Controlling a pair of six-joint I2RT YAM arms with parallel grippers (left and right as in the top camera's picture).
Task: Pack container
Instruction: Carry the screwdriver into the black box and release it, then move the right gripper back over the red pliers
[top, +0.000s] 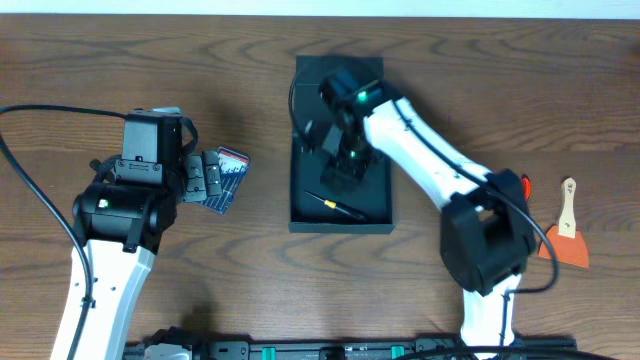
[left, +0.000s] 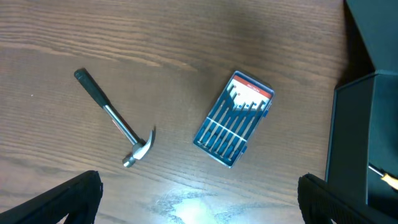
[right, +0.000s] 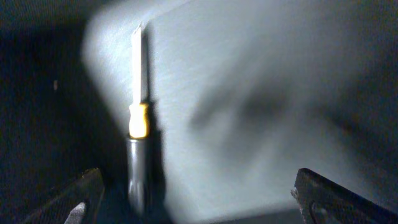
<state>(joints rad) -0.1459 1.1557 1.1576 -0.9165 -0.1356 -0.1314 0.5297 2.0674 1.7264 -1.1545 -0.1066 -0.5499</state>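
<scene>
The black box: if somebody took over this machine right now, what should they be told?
Left gripper: open and empty, above the hammer and screwdriver set on the table.
Right gripper: open, moving just above the container.
Done: one screwdriver lies in the container.
Left: the hammer, the set and the scraper on the right are all outside it.

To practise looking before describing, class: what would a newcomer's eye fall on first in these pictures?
The right gripper moves above the dark box at centre, where a screwdriver with a yellow collar lies. Left of the box, a hammer and a blue case of small screwdrivers lie on the wood; an orange-bladed scraper lies far right.
</scene>
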